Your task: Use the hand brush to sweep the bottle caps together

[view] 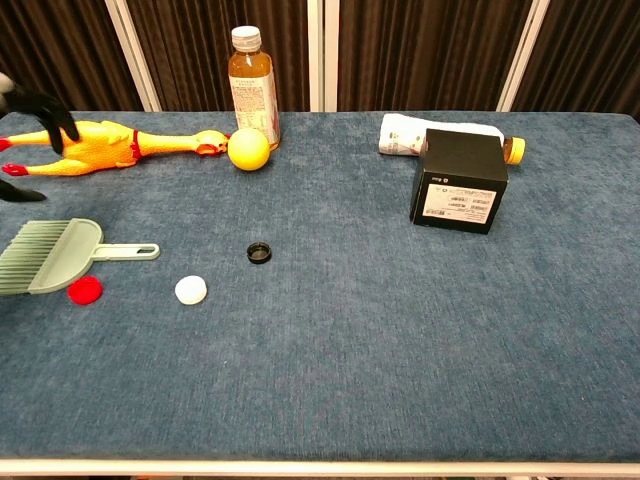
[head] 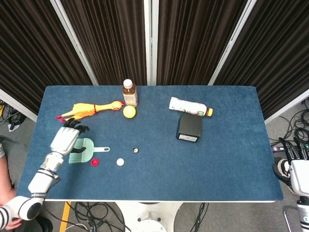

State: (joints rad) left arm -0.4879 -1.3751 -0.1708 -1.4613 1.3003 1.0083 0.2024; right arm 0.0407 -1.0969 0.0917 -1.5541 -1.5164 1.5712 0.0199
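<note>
The pale green hand brush [head: 87, 149] lies at the table's left, handle pointing right; the chest view shows the brush [view: 55, 255] too. A red cap [head: 94, 162] sits just below its handle, a white cap [head: 120, 162] further right, and a black cap [head: 136, 150] up and right of that. In the chest view the red cap [view: 85, 290], white cap [view: 191, 290] and black cap [view: 260, 253] lie apart. My left hand [head: 65, 139] hovers over the brush's bristle end, fingers spread, holding nothing; only its dark fingertips [view: 45, 108] show in the chest view. My right hand [head: 295, 166] hangs open off the table's right edge.
A yellow rubber chicken [head: 89, 109] lies at the back left, just beyond my left hand. A tea bottle [head: 129, 93] and yellow ball [head: 129, 111] stand behind the caps. A lying bottle [head: 189, 107] and black box [head: 189, 126] sit right of centre.
</note>
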